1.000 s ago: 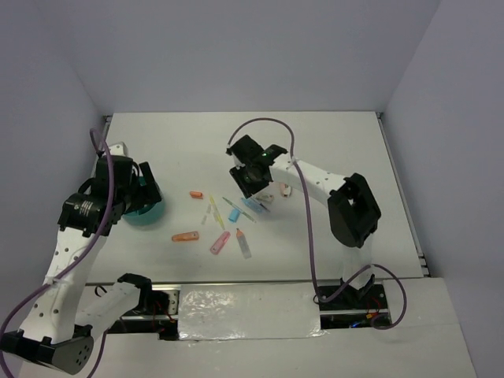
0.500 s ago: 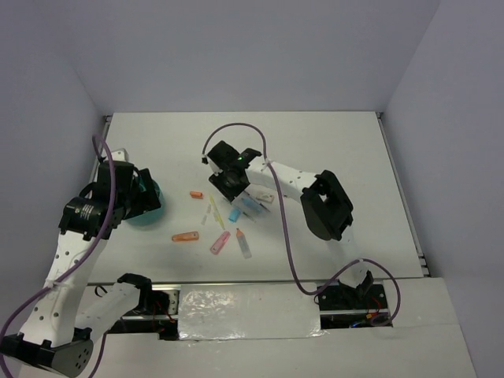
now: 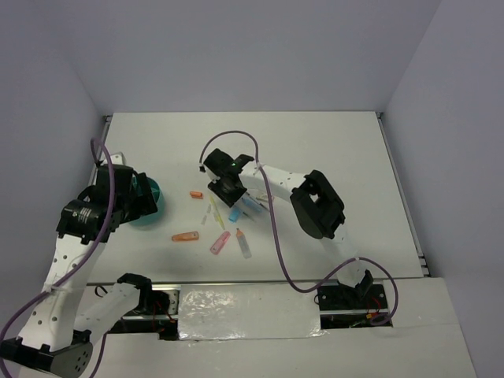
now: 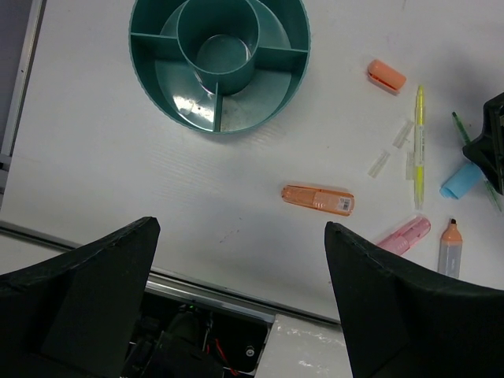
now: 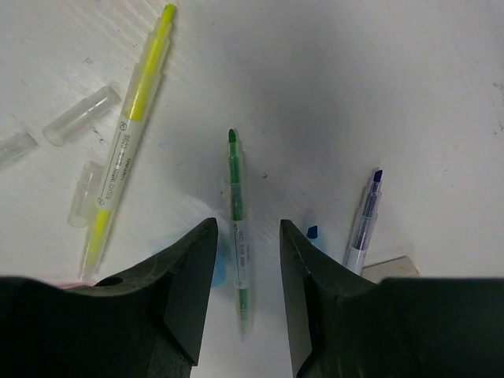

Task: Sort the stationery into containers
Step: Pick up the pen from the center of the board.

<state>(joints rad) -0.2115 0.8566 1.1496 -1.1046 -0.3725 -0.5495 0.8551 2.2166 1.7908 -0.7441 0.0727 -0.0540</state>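
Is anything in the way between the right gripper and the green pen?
Nothing visible. The green pen lies between the open fingers of the right gripper; the yellow pen and purple pen lie aside.

A round teal bowl [image 4: 169, 110], with a central cup and a divided ring, sits upright. Scattered flat to its right are an orange cap [image 4: 386, 76], orange marker [image 4: 318, 198], yellow pen [image 4: 419, 146], pink marker [image 4: 403, 235], blue marker [image 4: 461, 181], green pen [image 5: 239, 236] and purple-tipped pen [image 5: 364, 216].
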